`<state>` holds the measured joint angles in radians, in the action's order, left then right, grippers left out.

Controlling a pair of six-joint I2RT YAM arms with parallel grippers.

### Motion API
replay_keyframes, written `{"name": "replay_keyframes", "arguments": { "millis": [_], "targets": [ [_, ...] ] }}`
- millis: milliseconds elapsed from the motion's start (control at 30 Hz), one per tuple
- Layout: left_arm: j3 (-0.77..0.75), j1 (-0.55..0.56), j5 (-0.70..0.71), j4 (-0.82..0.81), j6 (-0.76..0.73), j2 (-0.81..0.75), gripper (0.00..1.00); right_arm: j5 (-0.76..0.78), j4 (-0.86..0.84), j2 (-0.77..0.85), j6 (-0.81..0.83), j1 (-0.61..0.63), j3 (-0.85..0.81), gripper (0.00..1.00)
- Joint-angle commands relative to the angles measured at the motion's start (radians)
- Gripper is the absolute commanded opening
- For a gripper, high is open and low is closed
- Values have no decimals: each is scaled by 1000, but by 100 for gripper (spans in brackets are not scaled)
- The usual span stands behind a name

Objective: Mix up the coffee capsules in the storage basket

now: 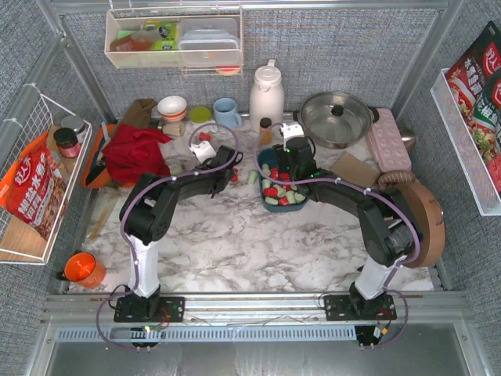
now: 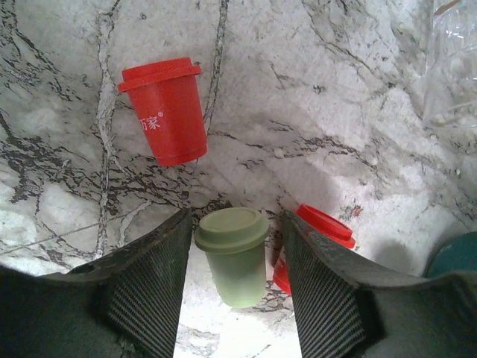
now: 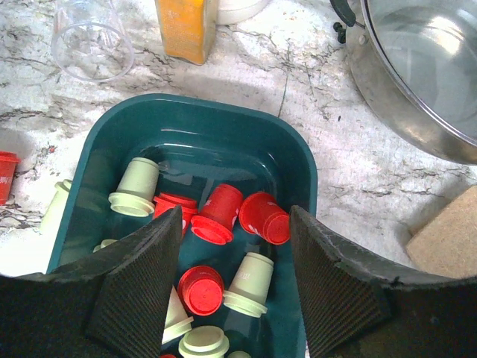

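The left hand (image 2: 235,224) is apart, straddling a pale green capsule (image 2: 235,261) on the bench (image 2: 335,112). The right hand (image 3: 235,216) is apart too, over the storage basket (image 3: 298,168) and its mixed coffee capsules (image 3: 264,216).

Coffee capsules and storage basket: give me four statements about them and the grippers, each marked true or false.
1. The storage basket holds both red capsules and pale green capsules. True.
2. Every capsule is inside the basket. False: several lie outside it on the marble table, such as a red capsule with white print.
3. The right gripper is shut on a red capsule. False: it is open above the basket and holds nothing.
4. A pale green capsule lies on the table between the fingers of the open left gripper. True.
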<state>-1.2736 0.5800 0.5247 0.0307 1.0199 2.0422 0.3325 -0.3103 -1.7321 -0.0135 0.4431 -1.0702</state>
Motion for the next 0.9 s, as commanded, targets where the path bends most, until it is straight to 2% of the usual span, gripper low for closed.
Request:
{"name": "replay_keyframes", "arguments": {
  "millis": [0,167,500,633,867],
  "targets": [
    [-5,-2,7,71,31,13,61,-7,-11,11,0,1,-11,63],
    [-1,-1,-4,98,29,2,54,-7,-10,11,0,0,-11,63],
    [18,-2,-2,112,-17,-42,47,-4,-3,10,1,0,-16,64],
    [68,1,-46,14,-92,-105,45,-11,1,18,-3,1,-17,64],
    [270,19,-177,-331,-319,-283,45,-61,31,76,-52,2,-11,64]
  ]
}}
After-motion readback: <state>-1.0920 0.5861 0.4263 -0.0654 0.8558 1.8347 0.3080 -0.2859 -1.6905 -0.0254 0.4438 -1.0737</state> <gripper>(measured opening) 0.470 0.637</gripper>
